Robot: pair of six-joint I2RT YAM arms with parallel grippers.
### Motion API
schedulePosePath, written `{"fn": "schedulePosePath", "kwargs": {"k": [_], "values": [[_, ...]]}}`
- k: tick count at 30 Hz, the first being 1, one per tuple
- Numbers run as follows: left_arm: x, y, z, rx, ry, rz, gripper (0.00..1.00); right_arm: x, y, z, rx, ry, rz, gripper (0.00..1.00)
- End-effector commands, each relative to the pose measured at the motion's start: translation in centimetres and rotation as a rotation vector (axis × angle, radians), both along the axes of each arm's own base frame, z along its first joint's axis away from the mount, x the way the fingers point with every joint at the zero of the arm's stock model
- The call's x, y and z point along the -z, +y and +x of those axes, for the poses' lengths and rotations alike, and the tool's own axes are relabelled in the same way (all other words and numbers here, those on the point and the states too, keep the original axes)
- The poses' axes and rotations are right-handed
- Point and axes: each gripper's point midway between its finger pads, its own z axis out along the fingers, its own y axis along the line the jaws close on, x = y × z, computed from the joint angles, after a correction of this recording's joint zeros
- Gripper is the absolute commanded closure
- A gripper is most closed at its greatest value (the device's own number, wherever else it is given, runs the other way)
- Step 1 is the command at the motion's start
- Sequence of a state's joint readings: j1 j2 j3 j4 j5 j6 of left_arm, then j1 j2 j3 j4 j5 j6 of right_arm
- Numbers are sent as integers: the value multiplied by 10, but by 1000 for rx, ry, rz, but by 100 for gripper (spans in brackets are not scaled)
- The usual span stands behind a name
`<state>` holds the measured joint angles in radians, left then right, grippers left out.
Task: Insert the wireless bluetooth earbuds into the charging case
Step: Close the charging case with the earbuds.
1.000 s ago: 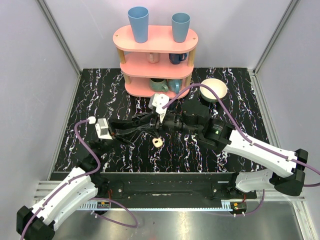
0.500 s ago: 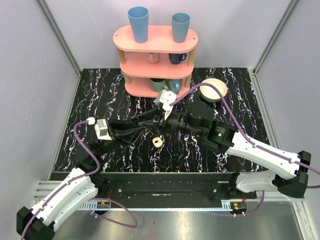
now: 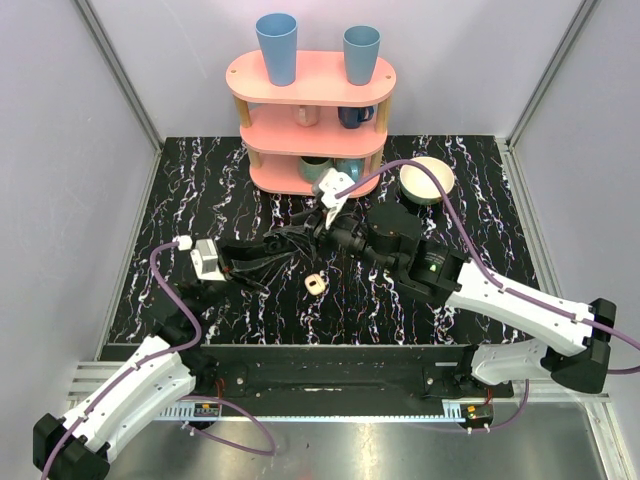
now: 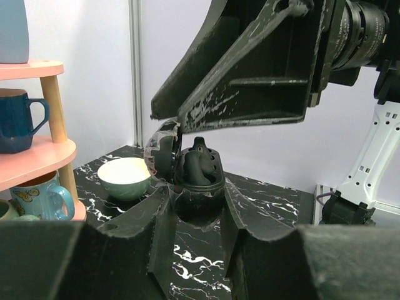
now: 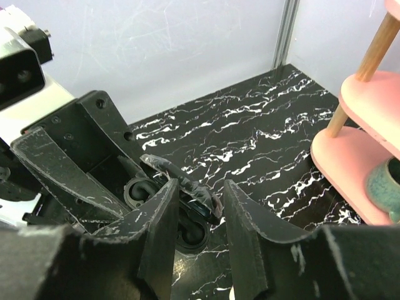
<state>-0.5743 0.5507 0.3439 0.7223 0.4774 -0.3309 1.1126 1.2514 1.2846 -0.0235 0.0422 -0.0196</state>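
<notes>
Top view: both arms meet around the middle of the table, a bit toward the far edge. The left end effector reaches in from the near left, and the right end effector comes down onto it from the right. What they're working on is lost against all that black. A small cream piece with tan hollows lies alone just nearside of them; can't tell what it is. The pink shelf stands close behind at the far edge and the bowl sits toward the far right corner. So the open room to back out looks like it's mostly toward the near and left edges.

Left wrist: the left end effector is clamped tight on a dark round charging case with its lid flipped up, probably to act as a steady socket. 1 dark earbud pokes up out of it and doesn't look fully seated.

Right wrist: the right fingers stand part-way apart, straddling the case and bud. Pinching or just bracketing, can't tell. They're likely lined up to press the bud down. A 2nd bud is visible in the case, on the other side of the lid.
</notes>
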Motion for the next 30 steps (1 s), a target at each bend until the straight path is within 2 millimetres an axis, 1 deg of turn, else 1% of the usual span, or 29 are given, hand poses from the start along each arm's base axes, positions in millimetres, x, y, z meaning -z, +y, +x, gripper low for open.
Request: {"fn": "schedulePosePath", "kwargs": {"k": [1,3,7,8,11,12,14,16,19,21,25,29,30], "values": [[-19,3,-3,-12,-67,-19,100,-9,3,-4,-22,0,5,59],[-18,2,-1,-18,-56,-15,100,-7,4,-6,-36,-1,-3,59],[-17,0,-1,-7,-59,1,100,0,4,-5,-29,5,-21,59],[-16,0,-1,-8,-57,5,100,-1,2,-3,-20,3,-18,59],[-10,-1,1,-13,-47,28,100,-13,-8,1,27,-13,20,57],[-7,-1,1,-15,-43,37,100,-21,-14,2,49,-27,45,56],[-2,-1,2,-21,-39,59,100,-25,-20,7,86,-33,58,55],[3,-1,0,-20,-41,80,100,-28,-21,11,112,-36,61,55],[4,0,-3,-14,-54,90,100,-21,-18,20,154,-12,38,55],[4,0,-4,-12,-60,89,100,-12,-15,25,173,13,8,55],[3,-1,-5,-1,-59,96,100,-1,-9,26,169,58,-5,55],[1,-1,-6,-3,-64,89,100,1,-9,28,171,81,-3,54],[1,-1,-6,-2,-64,87,100,-1,-11,32,182,91,8,53]]}}
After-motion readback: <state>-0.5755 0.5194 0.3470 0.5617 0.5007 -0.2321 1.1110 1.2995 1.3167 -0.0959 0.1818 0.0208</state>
